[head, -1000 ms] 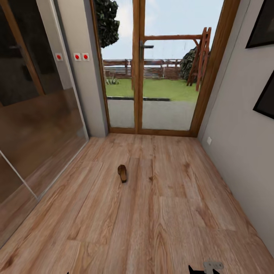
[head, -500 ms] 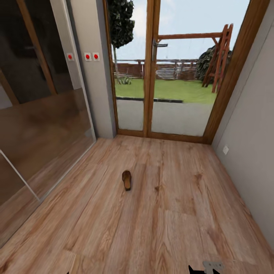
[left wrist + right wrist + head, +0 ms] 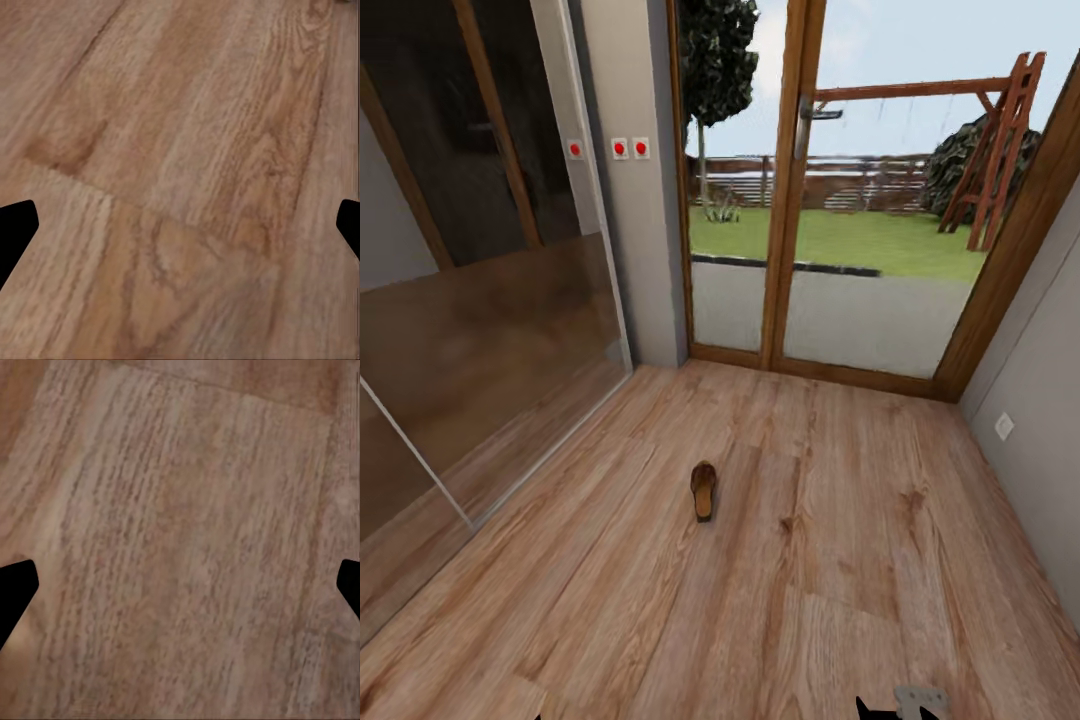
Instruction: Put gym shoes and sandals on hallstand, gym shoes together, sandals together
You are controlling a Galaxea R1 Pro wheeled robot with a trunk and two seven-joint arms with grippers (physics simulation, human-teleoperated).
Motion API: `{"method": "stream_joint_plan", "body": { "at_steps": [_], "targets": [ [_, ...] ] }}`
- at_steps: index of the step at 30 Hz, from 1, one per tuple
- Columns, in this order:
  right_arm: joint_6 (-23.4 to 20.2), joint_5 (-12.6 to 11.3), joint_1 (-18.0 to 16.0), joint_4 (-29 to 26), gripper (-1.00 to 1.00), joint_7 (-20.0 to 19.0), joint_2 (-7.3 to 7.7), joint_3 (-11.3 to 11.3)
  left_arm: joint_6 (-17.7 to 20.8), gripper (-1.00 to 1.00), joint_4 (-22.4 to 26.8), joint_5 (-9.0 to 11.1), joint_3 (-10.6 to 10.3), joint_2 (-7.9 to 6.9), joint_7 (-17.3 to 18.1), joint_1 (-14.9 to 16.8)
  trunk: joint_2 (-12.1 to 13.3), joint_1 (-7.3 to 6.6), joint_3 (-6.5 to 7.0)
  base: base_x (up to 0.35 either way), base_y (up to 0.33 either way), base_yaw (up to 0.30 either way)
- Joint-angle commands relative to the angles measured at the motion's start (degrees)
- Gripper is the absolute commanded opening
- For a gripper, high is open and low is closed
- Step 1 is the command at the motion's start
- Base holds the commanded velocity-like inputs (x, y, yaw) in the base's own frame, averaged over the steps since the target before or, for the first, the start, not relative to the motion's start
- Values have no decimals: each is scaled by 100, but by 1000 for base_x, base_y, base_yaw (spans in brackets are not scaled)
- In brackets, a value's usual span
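One brown sandal (image 3: 703,490) lies mid-corridor floor (image 3: 840,560), well ahead of me. Both my fingers spread wide, empty (left (image 3: 180,225), right (image 3: 180,585)). Light, flat, probably floppy; I'd pinch the strap.

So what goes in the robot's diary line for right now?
sandal: alone on corridor floor | left gripper: open, empty | right gripper: open, empty

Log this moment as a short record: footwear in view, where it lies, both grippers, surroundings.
footwear: one brown sandal
location: flat on the corridor floor, mid-corridor, apart from walls
left gripper: open, empty, over bare planks
right gripper: open, empty, over bare planks
ahead: glazed wooden door onto a garden
robot's left: mirrored wardrobe
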State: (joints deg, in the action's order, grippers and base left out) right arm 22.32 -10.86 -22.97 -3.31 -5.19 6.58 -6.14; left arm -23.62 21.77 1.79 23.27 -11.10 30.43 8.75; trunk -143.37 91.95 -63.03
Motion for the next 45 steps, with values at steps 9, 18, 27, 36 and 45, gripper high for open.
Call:
{"method": "stream_joint_plan", "body": {
  "at_steps": [9,18,27,36,45],
  "targets": [
    [51,-36,-55,26,100,-16,-41,-95,32,100,-64,70,58,68,57,2,-2,1,-5,170,-161,8],
    [45,-44,-42,22,100,-27,-26,-67,42,100,-355,116,103,190,30,-2,-2,1,-5,0,0,0],
    [44,-55,-41,-8,100,-26,-9,-62,34,100,-554,249,116,192,45,-4,-2,1,-5,0,0,0],
    [52,-57,-41,-12,100,-18,-8,-57,23,100,-512,261,97,170,82,-4,-2,1,-5,0,0,0],
    [53,-49,-41,17,100,-9,-8,-59,-1,100,-499,258,85,146,82,-4,-2,1,-5,0,0,0]
  ]
}}
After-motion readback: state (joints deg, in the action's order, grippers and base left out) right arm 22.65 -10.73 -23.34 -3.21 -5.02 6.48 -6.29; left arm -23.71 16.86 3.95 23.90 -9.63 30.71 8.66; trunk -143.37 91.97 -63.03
